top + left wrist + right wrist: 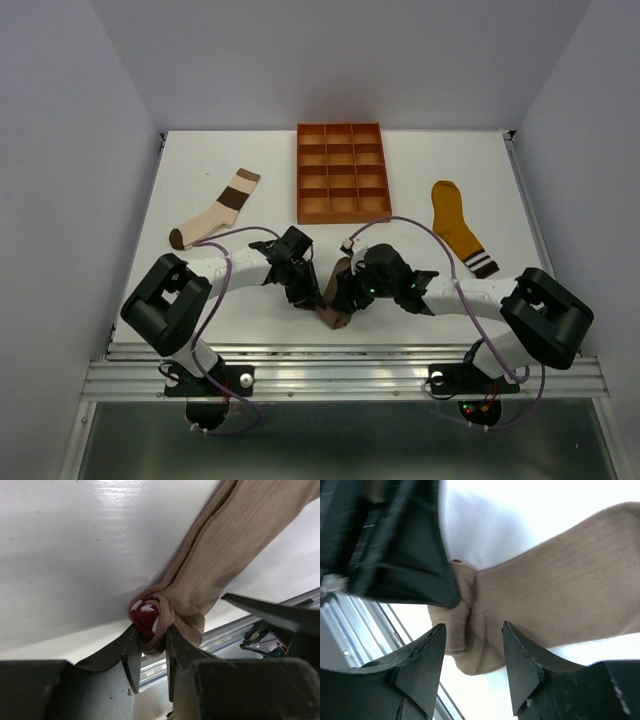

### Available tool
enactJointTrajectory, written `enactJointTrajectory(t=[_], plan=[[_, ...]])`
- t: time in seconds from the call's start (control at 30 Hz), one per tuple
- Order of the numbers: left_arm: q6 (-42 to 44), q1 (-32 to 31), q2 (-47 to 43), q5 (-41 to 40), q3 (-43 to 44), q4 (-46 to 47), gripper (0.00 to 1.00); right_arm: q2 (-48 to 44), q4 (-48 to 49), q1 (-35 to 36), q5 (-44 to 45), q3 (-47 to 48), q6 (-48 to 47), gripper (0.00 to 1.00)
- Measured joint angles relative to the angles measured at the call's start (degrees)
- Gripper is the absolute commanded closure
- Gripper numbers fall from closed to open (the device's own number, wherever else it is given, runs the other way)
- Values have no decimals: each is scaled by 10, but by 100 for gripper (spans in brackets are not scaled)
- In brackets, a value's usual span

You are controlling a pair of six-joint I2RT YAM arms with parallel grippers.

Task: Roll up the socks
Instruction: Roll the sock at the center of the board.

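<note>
Sock of ribbed taupe knit, maroon cuff bunched in left gripper

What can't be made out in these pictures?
Top view: the taupe sock is mostly hidden under the left gripper and right gripper.
Left wrist view: the striped cuff is bunched; only a red patch shows.
Right wrist view: the left gripper covers the sock's end.

Count on the table:
- Socks, 3: taupe sock, colour-blocked sock, mustard sock.
- Trays, 1: orange tray, compartments in three columns by four rows, 12.
- Arms, 2: left arm, right arm.
- Grippers, 2: left gripper, right gripper.
</note>
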Motion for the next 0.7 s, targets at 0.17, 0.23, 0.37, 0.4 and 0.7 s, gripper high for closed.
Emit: enactJointTrajectory(t=[0.17,0.23,0.37,0.4,0.7], plan=[[3,-8,24,0,33,-37,100,-35,-15,66,83,0,-40,45],[3,-11,34,0,47,-55,100,-51,-17,95,115,0,-56,45],[4,-14,50,5,66,-82,100,-75,-17,131,167,0,-78,45],[5,-14,53,8,70,-91,100,-79,-17,140,182,0,-85,45],[9,-17,84,4,116,-197,100,-48,-41,214,270,20,-123,45]])
